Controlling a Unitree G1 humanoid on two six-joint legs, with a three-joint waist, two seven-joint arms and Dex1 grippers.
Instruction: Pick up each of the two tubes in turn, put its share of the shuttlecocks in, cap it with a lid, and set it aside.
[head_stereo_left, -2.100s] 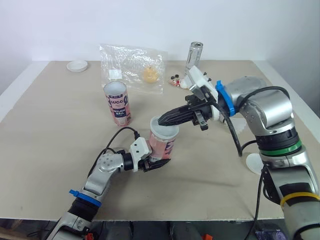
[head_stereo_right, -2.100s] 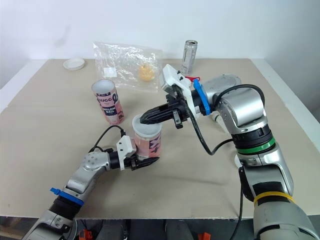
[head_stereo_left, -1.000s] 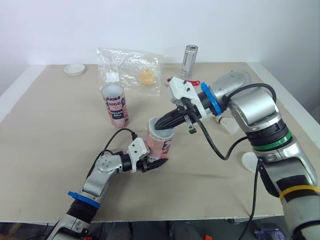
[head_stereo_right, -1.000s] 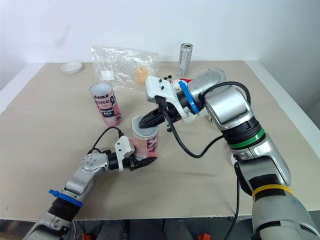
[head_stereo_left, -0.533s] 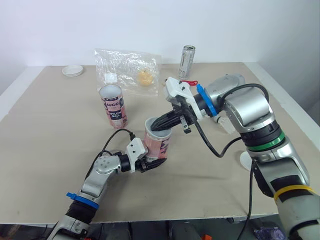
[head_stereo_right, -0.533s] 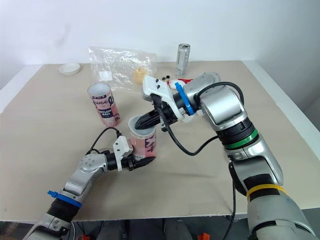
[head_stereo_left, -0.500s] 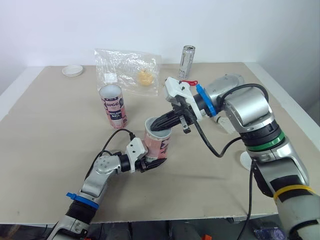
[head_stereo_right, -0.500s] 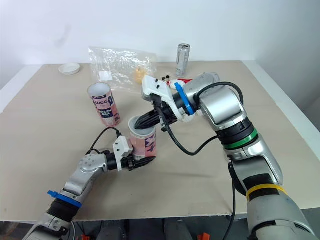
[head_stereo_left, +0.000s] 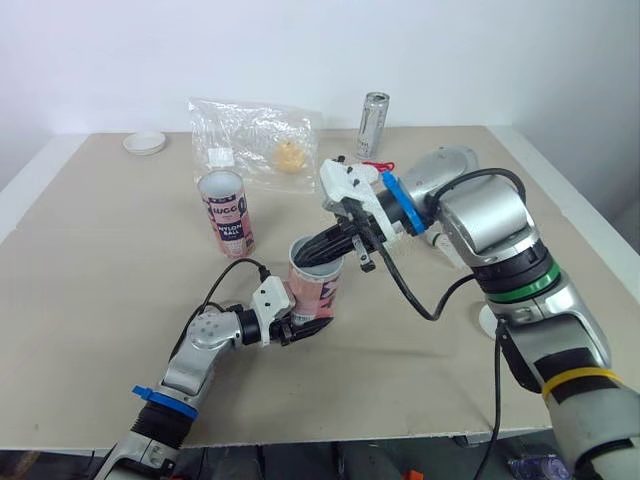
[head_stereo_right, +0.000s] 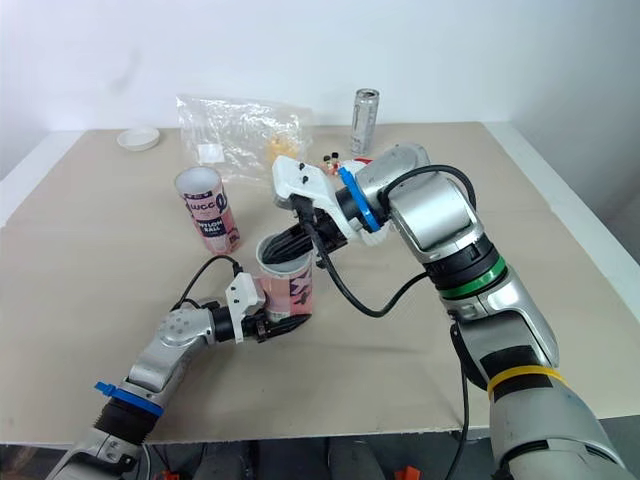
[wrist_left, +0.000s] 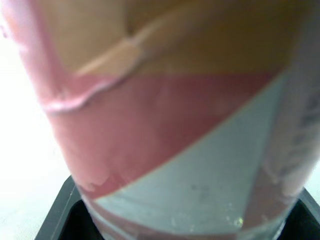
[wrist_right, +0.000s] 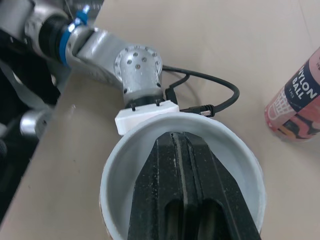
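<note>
Grip is taken low on the pink tube (head_stereo_left: 318, 288) by the left gripper (head_stereo_left: 298, 326), mid-table, so that the open mouth is steadied for loading. The right gripper (wrist_right: 186, 200) is sunk into that mouth with its fingers pressed together, and nothing is seen between them. Room is tightest to the far left, where the second tube (head_stereo_left: 227, 212) stands near. Bare table (head_stereo_left: 400, 380) is left open on the near side.
</note>
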